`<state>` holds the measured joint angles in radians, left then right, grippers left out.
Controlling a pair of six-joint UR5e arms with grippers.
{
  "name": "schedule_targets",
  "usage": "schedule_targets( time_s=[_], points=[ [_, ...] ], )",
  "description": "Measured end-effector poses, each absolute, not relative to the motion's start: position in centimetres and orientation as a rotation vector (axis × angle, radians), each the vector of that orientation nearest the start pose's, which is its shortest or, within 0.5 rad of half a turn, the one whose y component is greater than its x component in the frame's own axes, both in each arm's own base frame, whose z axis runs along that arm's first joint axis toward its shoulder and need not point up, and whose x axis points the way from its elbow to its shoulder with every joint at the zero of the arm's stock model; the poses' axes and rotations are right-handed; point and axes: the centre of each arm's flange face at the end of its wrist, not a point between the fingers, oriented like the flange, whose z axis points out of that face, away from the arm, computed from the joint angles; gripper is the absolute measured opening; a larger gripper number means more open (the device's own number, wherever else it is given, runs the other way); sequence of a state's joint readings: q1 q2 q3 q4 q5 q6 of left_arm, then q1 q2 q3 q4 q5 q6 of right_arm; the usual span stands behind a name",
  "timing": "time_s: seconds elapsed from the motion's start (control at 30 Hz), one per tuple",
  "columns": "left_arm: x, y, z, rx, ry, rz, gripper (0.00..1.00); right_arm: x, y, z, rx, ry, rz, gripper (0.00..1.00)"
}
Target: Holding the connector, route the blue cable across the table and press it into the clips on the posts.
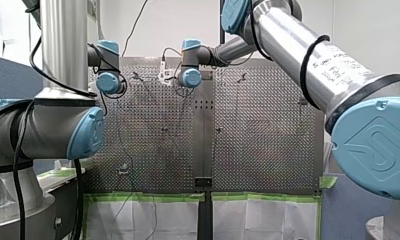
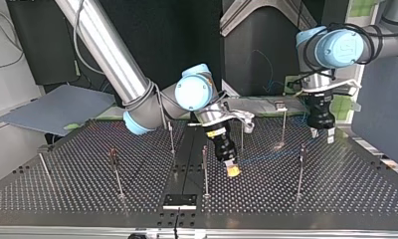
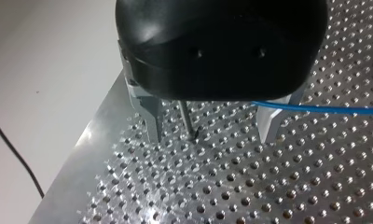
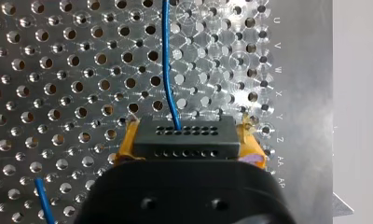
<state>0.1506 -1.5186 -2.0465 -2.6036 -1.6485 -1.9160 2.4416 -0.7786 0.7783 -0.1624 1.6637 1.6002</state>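
Note:
In the right wrist view my right gripper (image 4: 189, 140) is shut on a black connector (image 4: 184, 133), held between its yellow pads (image 4: 127, 142). The blue cable (image 4: 169, 84) leaves the connector and runs ahead over the perforated table (image 4: 58, 70). The top view has this gripper (image 2: 231, 171) low over the table's middle, beside a thin post (image 2: 205, 169). My left gripper (image 2: 322, 135) hangs at that view's right, open. In the left wrist view its metal fingers (image 3: 153, 123) straddle a thin post (image 3: 186, 116), and the blue cable (image 3: 324, 109) passes by one finger.
Several thin upright posts (image 2: 300, 169) stand spread over the table, one more at the top view's left (image 2: 116, 172). A black plate (image 2: 179, 200) lies at the near edge. A grey panel (image 2: 62, 107) leans beyond the table's far left corner.

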Motion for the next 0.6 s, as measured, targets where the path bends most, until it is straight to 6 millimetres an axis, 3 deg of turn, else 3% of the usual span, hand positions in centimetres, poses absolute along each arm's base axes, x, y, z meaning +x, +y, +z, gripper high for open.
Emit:
schedule_targets(
  time_s=[0.33,0.6],
  points=[
    [44.0,-7.2,35.3,-0.374,1.359,-0.105,1.00,69.8,-42.6,37.8,1.592,-0.713,1.895,0.00],
    [43.0,-8.3,35.4,-0.346,1.362,-0.113,1.00,69.7,-42.6,37.7,1.597,-0.715,1.891,0.00]
  ],
)
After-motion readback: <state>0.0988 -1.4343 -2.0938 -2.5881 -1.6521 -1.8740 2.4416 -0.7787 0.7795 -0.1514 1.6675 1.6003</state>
